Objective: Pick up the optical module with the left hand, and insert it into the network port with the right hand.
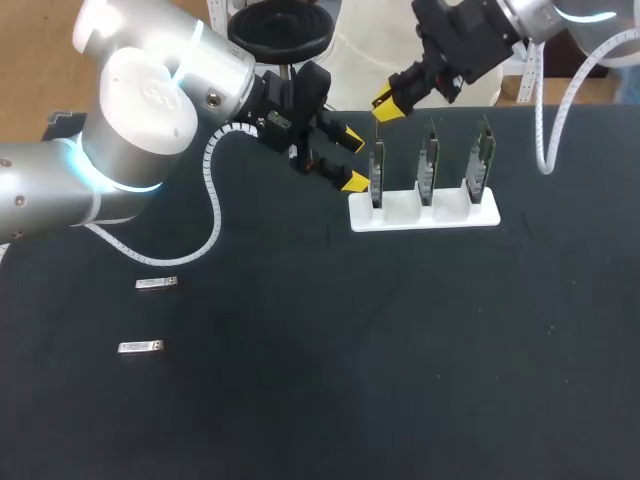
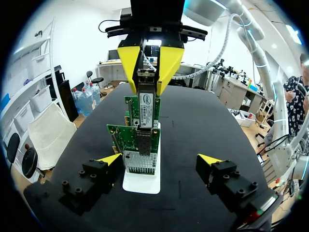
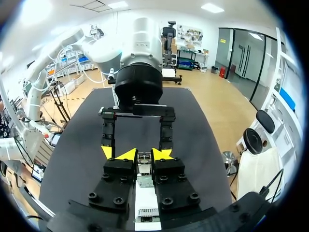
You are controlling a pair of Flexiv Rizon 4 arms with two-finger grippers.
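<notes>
On the black table, two spare modules lie flat at the far left, one nearer than the other and well apart from the other parts. The left arm enters from the left. The left gripper sits just left of the white holder; its fingers are spread wide and hold nothing. In the left wrist view, the yellow tips of this gripper stand either side of the holder's near end and touch neither the holder nor a card. The holder carries three green cards standing upright in a row. The leftmost card is the one closest to the left gripper. Directly above this card, the right gripper is closed on the optical module, with one yellow tip on each side of the module's upper end. The module hangs upright, and its lower end meets the network port on the edge of the leftmost card. The depth of seating cannot be determined. The middle card and the rightmost card stand free. The right arm comes in from the far right corner.
</notes>
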